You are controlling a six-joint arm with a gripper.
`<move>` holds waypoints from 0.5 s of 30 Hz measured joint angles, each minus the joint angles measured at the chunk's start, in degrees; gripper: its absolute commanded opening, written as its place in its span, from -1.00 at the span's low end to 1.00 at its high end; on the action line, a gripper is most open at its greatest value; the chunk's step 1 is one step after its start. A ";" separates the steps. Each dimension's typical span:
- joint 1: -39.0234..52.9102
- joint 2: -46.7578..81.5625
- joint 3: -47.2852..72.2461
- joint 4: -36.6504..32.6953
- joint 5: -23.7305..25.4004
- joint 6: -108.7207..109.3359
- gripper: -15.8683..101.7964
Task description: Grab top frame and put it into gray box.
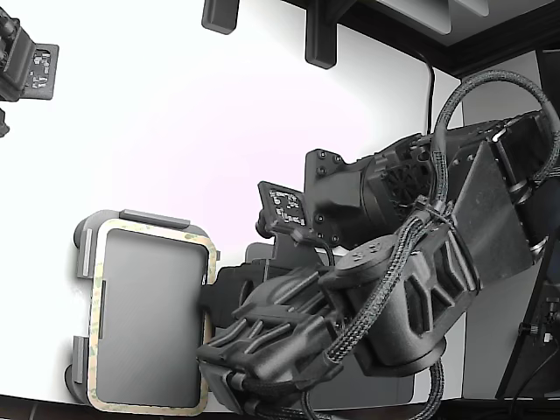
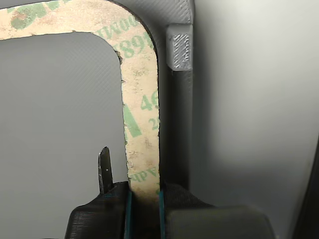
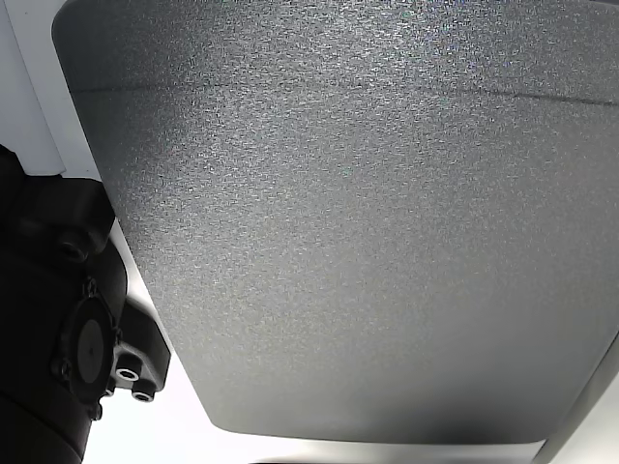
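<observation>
Pale beige-green, the top frame (image 1: pixel 96 289) lies in the lower left of the exterior view, seated inside the gray box (image 1: pixel 84 248) on the white table (image 1: pixel 175 114). To its right I see my gripper (image 1: pixel 213 293) at the frame's long side. In the wrist view the gripper (image 2: pixel 144 204) is clamped onto the top frame (image 2: pixel 142 134) rim, beside a raised box tab (image 2: pixel 179 47).

Arm (image 1: pixel 385 289) leaves the gripper visible (exterior view).
</observation>
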 measured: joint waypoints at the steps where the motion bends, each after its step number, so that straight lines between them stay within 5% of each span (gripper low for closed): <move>1: -0.09 0.00 0.00 0.00 -0.09 0.00 -0.95; 15: -0.70 1.05 1.23 0.00 0.09 -0.97 -0.95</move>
